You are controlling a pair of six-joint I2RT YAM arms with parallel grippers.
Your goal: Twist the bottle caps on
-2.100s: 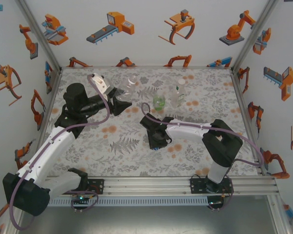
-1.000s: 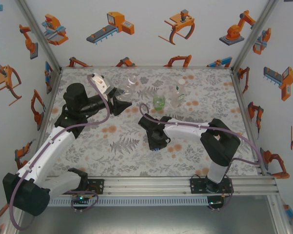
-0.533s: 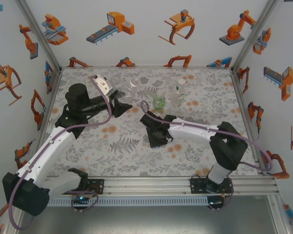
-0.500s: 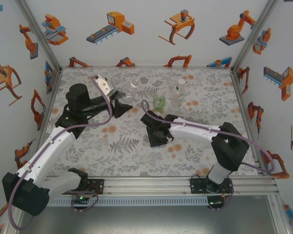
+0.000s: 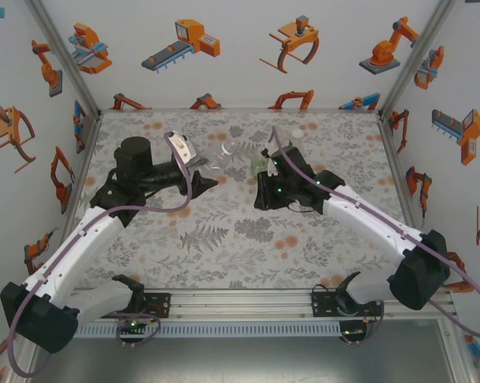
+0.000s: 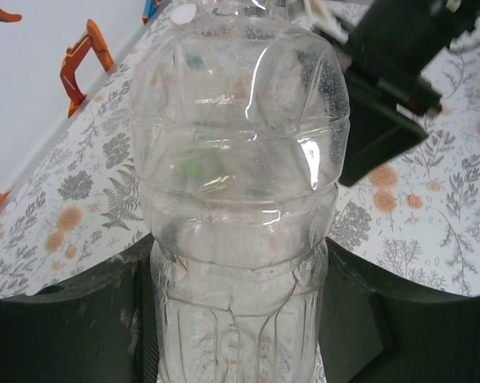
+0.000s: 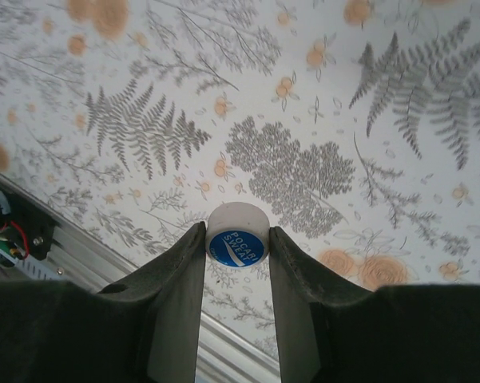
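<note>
My left gripper [image 6: 240,275] is shut on the lower body of a colourless bottle [image 6: 240,159], which lies tilted with its neck toward the back right. From above, that bottle [image 5: 222,152] sticks out of the left gripper [image 5: 204,177]. My right gripper [image 7: 236,239] is shut on a white bottle cap with a blue label [image 7: 236,246], held above the table. In the top view the right gripper [image 5: 265,198] hangs just right of the held bottle. A green bottle [image 5: 261,165] stands partly hidden behind the right wrist.
Another colourless bottle with a white top [image 5: 294,139] stands upright behind the right arm. The floral table [image 5: 224,239] has free room in the middle and front. The aluminium rail [image 7: 224,351] runs along the near edge. Walls close in the left, right and back.
The right arm has lifted off the table middle with the cap and swung back toward the bottles. The left gripper has carried its bottle a little right, toward it.
</note>
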